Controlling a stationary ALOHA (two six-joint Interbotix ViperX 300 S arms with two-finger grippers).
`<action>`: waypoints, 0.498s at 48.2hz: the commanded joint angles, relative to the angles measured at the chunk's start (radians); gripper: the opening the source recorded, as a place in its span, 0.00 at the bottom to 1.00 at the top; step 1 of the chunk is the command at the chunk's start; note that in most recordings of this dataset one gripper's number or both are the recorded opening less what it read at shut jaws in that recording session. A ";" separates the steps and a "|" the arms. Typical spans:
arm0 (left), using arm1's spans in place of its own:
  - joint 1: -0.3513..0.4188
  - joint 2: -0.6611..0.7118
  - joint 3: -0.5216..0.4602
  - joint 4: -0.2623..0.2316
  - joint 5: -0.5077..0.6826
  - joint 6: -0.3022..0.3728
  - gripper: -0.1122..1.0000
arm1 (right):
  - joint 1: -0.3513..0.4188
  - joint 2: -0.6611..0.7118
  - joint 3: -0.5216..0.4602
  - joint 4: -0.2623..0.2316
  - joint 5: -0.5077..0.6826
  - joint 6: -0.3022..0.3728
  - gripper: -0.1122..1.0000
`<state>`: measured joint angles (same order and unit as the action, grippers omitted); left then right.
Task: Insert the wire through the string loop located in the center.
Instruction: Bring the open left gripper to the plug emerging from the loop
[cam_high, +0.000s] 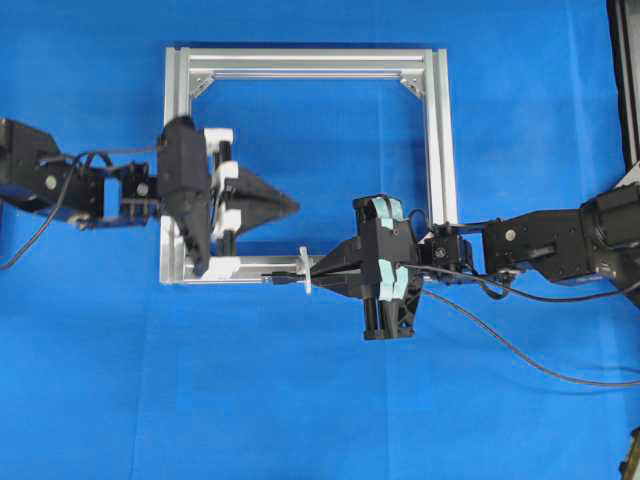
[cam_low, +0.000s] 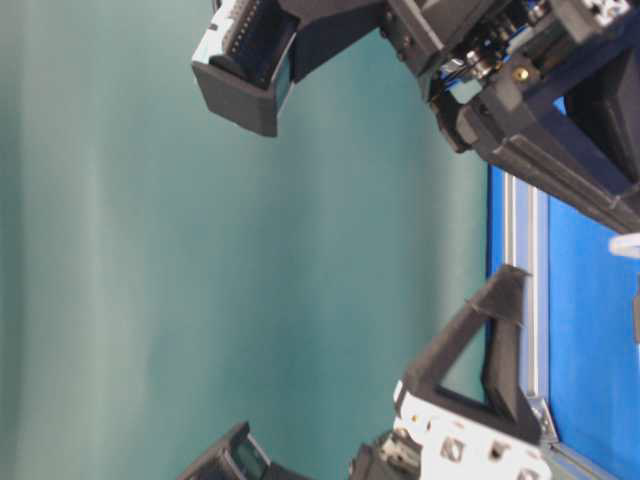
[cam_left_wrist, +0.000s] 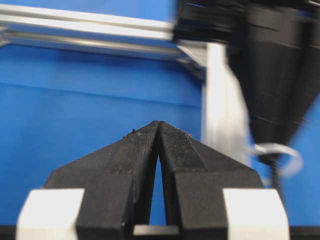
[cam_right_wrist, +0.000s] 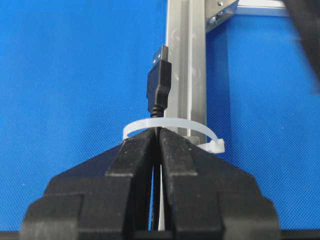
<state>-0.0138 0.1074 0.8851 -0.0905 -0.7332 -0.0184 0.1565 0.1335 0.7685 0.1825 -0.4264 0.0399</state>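
Note:
The wire's dark USB-like plug (cam_right_wrist: 159, 80) sticks out just beyond the white string loop (cam_right_wrist: 170, 126), and its thin cable runs back under the loop's band into my right gripper (cam_right_wrist: 159, 135), which is shut on the wire. From overhead, the plug (cam_high: 277, 276) lies left of the string loop (cam_high: 305, 270) on the near bar of the silver frame (cam_high: 440, 150), with the right gripper (cam_high: 318, 272) right behind the loop. My left gripper (cam_high: 292, 203) is shut and empty, pointing right inside the frame. In its own view the left gripper (cam_left_wrist: 159, 125) hovers over blue cloth.
The square aluminium frame (cam_right_wrist: 187, 60) lies on a blue cloth, with triangular corner brackets (cam_high: 410, 82). Black cables (cam_high: 520, 355) trail off to the right in front of the right arm. The left wrist view shows the frame's bars (cam_left_wrist: 90, 25) and the blurred string loop (cam_left_wrist: 282, 152).

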 joint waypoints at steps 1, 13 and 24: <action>-0.041 -0.037 0.008 0.002 -0.005 0.000 0.10 | -0.002 -0.015 -0.011 0.000 -0.005 -0.002 0.10; -0.095 -0.044 0.026 0.002 -0.005 0.002 0.10 | -0.002 -0.015 -0.011 0.000 -0.005 -0.002 0.10; -0.097 -0.044 0.023 0.002 -0.005 0.003 0.10 | -0.002 -0.014 -0.011 0.000 -0.003 -0.002 0.10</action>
<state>-0.1074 0.0890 0.9173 -0.0905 -0.7317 -0.0169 0.1565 0.1319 0.7685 0.1825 -0.4264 0.0399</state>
